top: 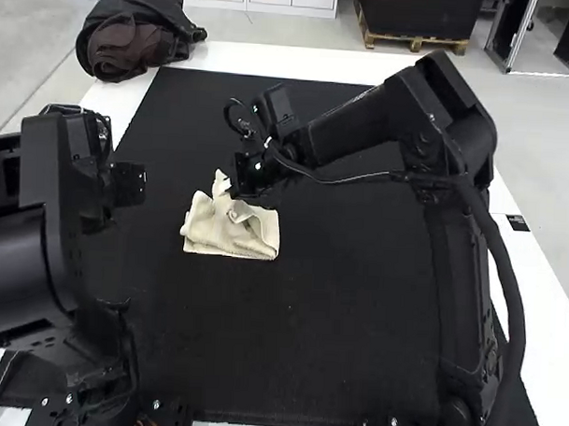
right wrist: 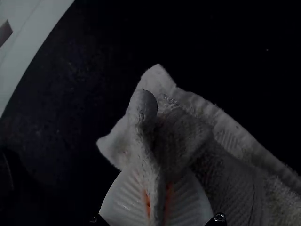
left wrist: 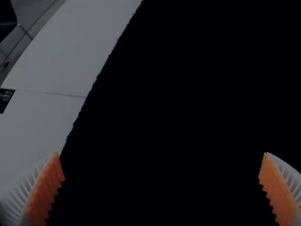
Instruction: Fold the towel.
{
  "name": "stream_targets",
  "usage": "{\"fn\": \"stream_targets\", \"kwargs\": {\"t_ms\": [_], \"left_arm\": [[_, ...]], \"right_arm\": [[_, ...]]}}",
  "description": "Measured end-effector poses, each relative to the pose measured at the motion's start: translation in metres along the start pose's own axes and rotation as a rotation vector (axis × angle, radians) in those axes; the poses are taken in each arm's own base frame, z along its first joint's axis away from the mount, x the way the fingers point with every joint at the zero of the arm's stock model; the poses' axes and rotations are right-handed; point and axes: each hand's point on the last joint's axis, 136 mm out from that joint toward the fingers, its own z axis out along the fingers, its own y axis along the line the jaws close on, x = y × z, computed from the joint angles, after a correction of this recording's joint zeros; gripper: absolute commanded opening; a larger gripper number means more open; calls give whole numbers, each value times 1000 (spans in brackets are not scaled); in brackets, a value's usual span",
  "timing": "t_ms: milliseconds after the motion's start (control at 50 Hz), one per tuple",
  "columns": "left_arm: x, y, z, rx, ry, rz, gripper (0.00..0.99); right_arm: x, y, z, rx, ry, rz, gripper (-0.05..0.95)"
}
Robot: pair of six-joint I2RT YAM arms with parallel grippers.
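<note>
The right gripper [top: 241, 182] reaches in over the cream towel [top: 218, 234], which lies bunched left of the mat's middle with one corner raised. In the right wrist view the right gripper [right wrist: 157, 200] is shut on a gathered fold of the towel [right wrist: 230, 183], and the cloth bulges up between its white fingers. The left gripper [top: 127, 184] is over the mat's left part, apart from the towel. Seen from its own wrist, the left gripper [left wrist: 162, 157] stands wide open above bare black mat, its orange pads far apart.
A black mat [top: 308, 345] covers most of the white table [top: 243, 58]. Dark bags [top: 136, 35] sit at the table's far left corner. The right arm spans the mat's right half, and the left arm stands along the left side.
</note>
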Motion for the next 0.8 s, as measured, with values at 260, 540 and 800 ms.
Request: {"fn": "stream_targets", "kwargs": {"t_ms": [260,540,800], "left_arm": [[-1,1,0,-2,-6,0,970],[-1,1,0,-2,-8,0,970],[-1,1,0,-3,-8,0,970]], "right_arm": [[-2,8,11,-14,2,-14,-28],[2,22,24,-36,16,-11,236],[-15,47,23,-81,-16,-17,708]]}}
